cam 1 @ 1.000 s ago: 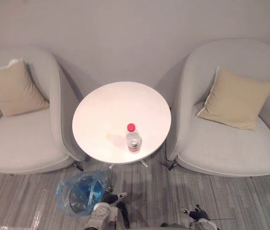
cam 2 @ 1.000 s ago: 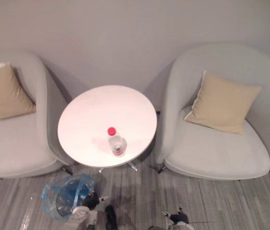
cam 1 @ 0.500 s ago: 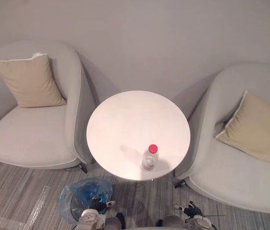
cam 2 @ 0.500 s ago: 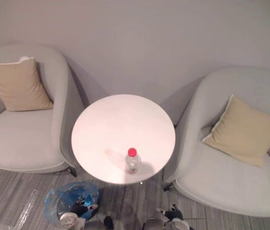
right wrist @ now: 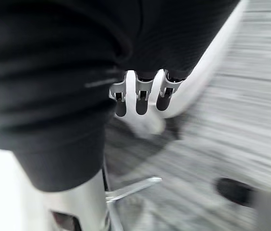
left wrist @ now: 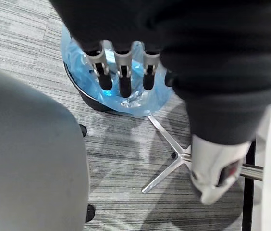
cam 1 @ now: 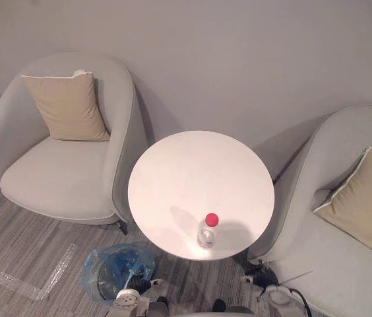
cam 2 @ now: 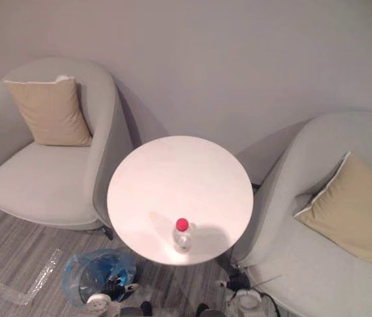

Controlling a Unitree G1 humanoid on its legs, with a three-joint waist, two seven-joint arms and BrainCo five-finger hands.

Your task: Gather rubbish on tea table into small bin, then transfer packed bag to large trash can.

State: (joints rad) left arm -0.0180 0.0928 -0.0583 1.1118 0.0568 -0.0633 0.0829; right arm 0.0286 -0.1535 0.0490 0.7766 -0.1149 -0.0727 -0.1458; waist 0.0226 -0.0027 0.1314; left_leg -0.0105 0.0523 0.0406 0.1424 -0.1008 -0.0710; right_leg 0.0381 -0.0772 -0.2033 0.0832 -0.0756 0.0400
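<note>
A bottle [cam 1: 207, 231] stands on the tea table [cam 1: 192, 168], close to its near edge. The left armchair [cam 1: 61, 181] and the right armchair [cam 1: 331, 271] flank the table, each with a cushion [cam 1: 67, 107] on its seat, against its back. On the floor before the table, toward its left, sits the small bin [left wrist: 88, 100], a bag [cam 1: 117, 261] inside it.

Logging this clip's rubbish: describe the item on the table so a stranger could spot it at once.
Between the two grey armchairs stands a round white table. Near its edge closest to the robot stands a clear plastic bottle, upright; its red cap marks it out from the blue-lined bin on the floor below.
</note>
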